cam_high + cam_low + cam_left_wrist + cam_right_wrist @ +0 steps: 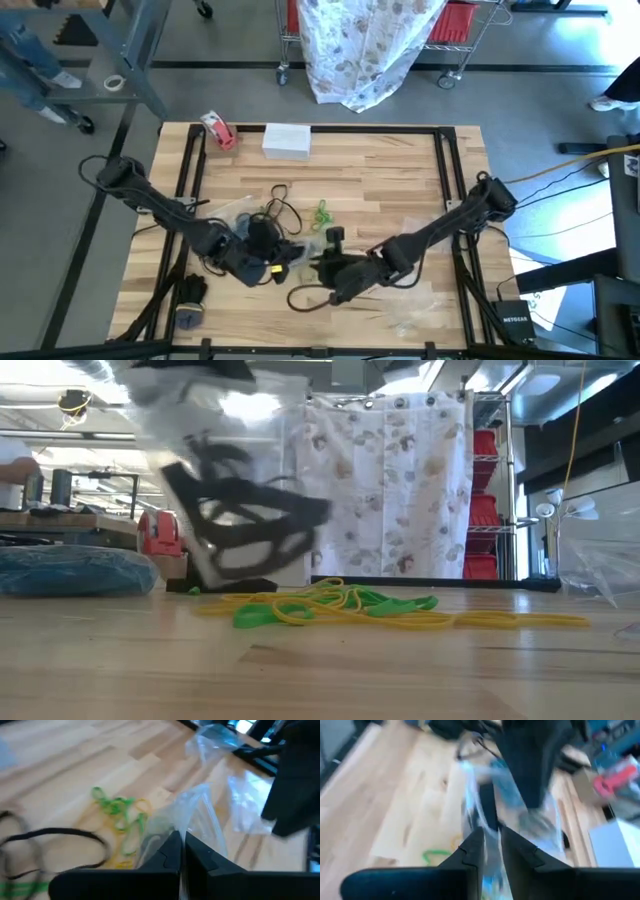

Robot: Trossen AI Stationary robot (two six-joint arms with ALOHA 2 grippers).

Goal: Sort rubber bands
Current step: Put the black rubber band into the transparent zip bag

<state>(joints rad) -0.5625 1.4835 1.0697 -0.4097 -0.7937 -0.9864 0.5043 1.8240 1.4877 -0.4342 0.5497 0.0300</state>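
1. The left gripper (pixel 182 851), fingers pressed together, pinches the crinkled edge of a clear plastic bag (pixel 192 815) above the pale planked wooden desk (pixel 380 165).
2. The right gripper (pixel 491 851), fingers narrowly parted, is near the same thin film, holding nothing.
3. Rubber bands (pixel 330 605), floppy green and yellow loops, lie tangled on the desk near the middle; thin black loops (pixel 283 205) lie beside them.

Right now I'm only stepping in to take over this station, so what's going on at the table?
Both dark arms meet over the middle of the wooden table, the left one pinching a clear plastic bag. The left gripper is shut on its edge; the right gripper is part open beside it. Loose green and yellow rubber bands and black rubber bands lie unsorted beside it. A red-and-white tape roll sits at the far edge.
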